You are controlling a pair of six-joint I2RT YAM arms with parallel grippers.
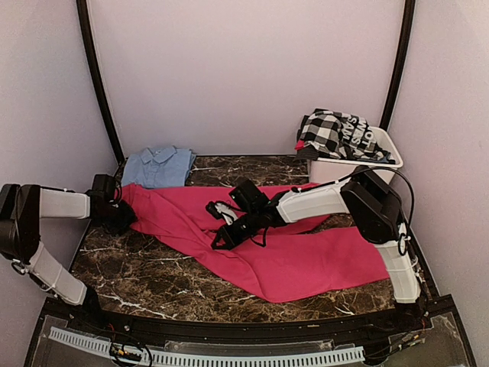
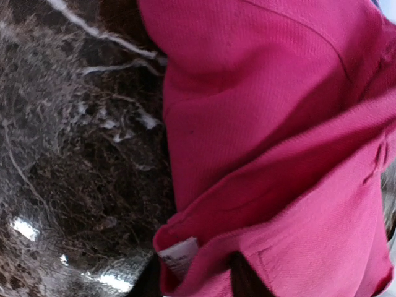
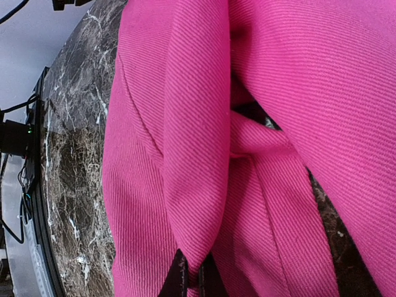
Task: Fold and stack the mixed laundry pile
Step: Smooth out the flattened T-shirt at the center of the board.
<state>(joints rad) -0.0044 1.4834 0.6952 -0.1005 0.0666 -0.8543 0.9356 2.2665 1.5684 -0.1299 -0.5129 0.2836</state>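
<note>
Pale lilac walls close in a dark marbled tabletop (image 1: 153, 275), and most of it is covered by the pink cloth (image 1: 306, 260), which lies spread in a long slant from the far left to the near right. It looks like a pair of trousers, though the wrist views show only folds and seams. The blue shirt (image 1: 158, 166) lies flat at the far left corner. The checked garment (image 1: 328, 134) is heaped in the white tub (image 1: 336, 170) at the far right, not yet dealt with. The right claw (image 1: 220, 241) is down on the middle of the pink cloth, its fingers (image 3: 178, 278) pressed together on a raised ridge of the fabric. The left claw (image 1: 128, 218) sits at the cloth's left end, beside a white label (image 2: 179, 255). Its fingers (image 2: 150, 281) stand apart with the hem between them, and I cannot tell whether they bite or merely straddle it. The step in hand looks like folding the pink cloth, with both arms taking hold before a lift. The next move would call for a sure hold on the left end, then both arms carrying their parts over together so the layers land square, without dragging the rest into a bunch.
</note>
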